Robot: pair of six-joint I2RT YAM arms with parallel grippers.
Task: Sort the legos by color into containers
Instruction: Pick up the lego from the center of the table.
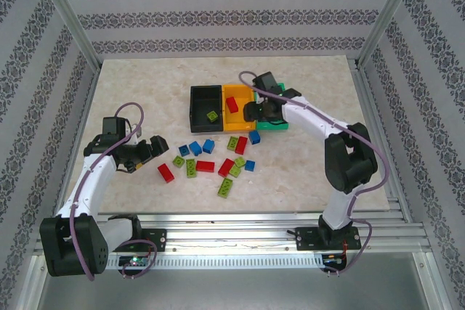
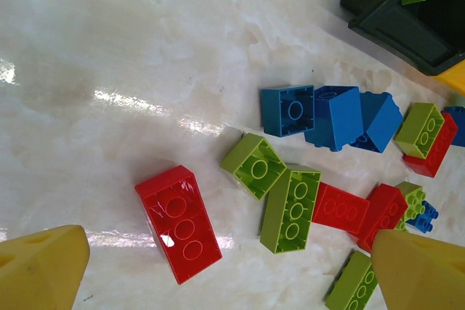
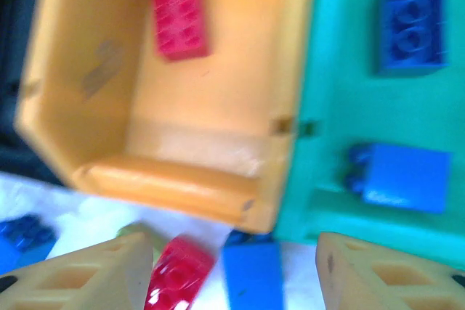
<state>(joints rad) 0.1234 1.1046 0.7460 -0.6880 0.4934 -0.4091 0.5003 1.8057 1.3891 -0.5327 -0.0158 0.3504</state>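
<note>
Legos (image 1: 232,104) in three containers (image 1: 193,107), one lime, one red, two blue

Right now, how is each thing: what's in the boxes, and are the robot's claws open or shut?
black bin, holds one lime green brick.
orange-yellow bin, holds one red brick.
green bin, holds two blue bricks.
loose legos, scattered on the table, unsorted.
left gripper, open, empty, above the loose legos.
right gripper, open, empty, above the bins' near edge.
</note>
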